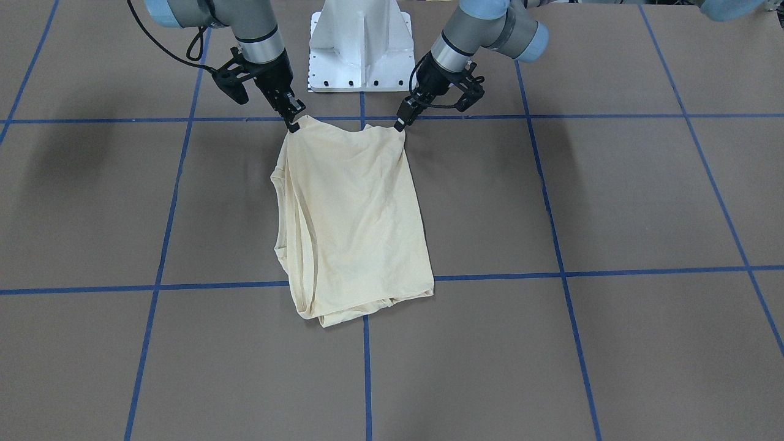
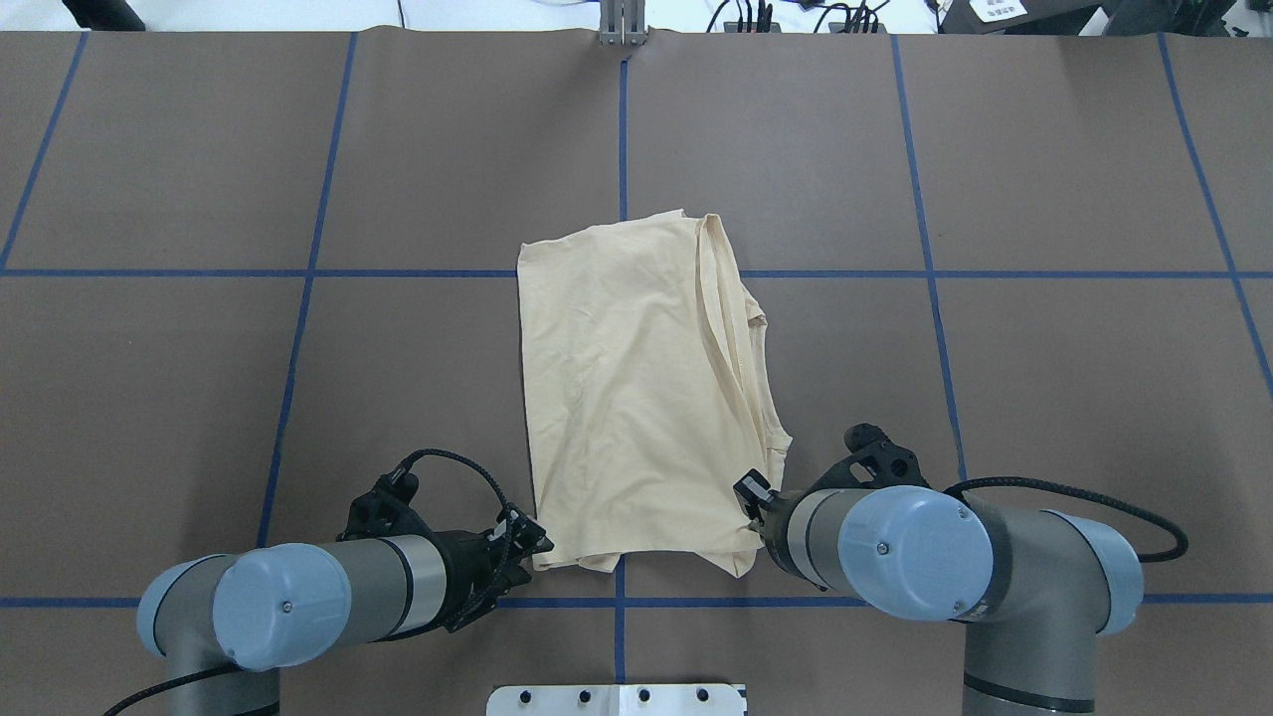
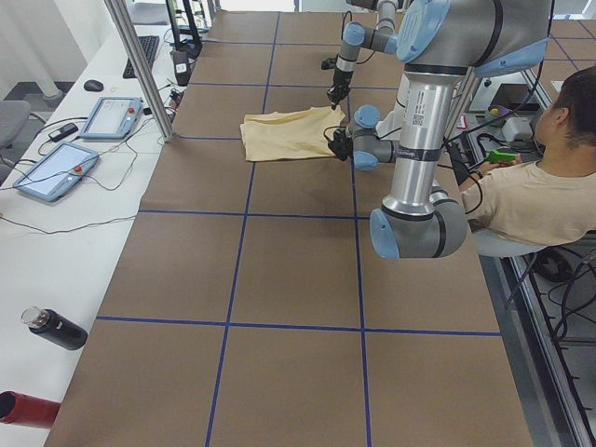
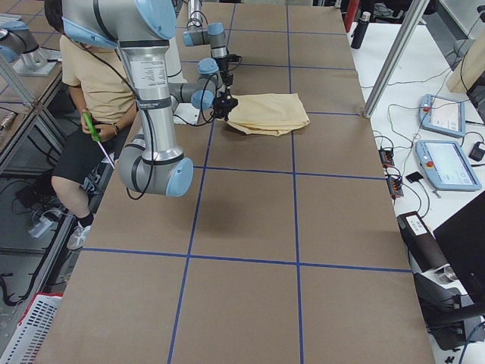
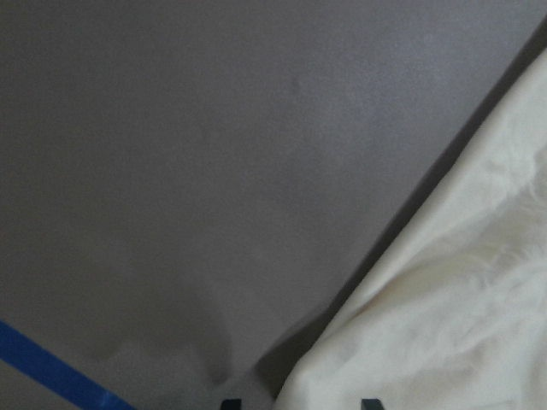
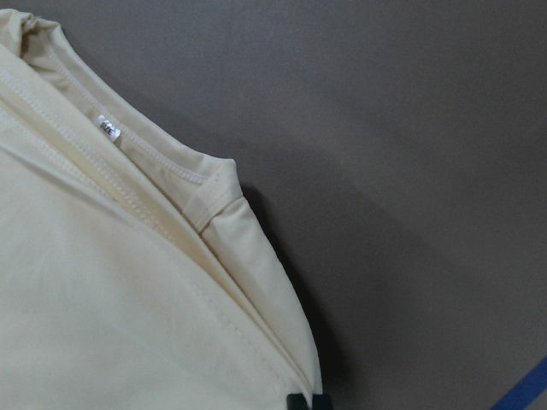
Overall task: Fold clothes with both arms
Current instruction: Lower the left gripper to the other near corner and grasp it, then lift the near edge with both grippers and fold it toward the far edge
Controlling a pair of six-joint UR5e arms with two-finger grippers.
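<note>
The pale cream-yellow shirt (image 1: 355, 220) (image 2: 636, 398) lies folded lengthwise on the brown table, print hidden. Its white neck tag (image 6: 108, 128) shows in the right wrist view. My right gripper (image 1: 294, 125) (image 2: 753, 507) (image 6: 308, 401) is shut on the shirt's near corner on the neck side. At the other near corner, my left gripper (image 1: 401, 125) (image 2: 537, 545) (image 5: 297, 403) has its fingertips apart, with the cloth's edge (image 5: 444, 325) lying partly between them. The near edge sags a little between the two corners.
The white base pedestal (image 1: 361, 49) stands just behind the shirt's near edge. A seated person (image 3: 531, 196) (image 4: 91, 83) is beside the robot. Tablets (image 3: 112, 116) and bottles (image 3: 56, 328) lie on the side bench past a metal pole (image 3: 140, 65). Blue tape lines cross the table.
</note>
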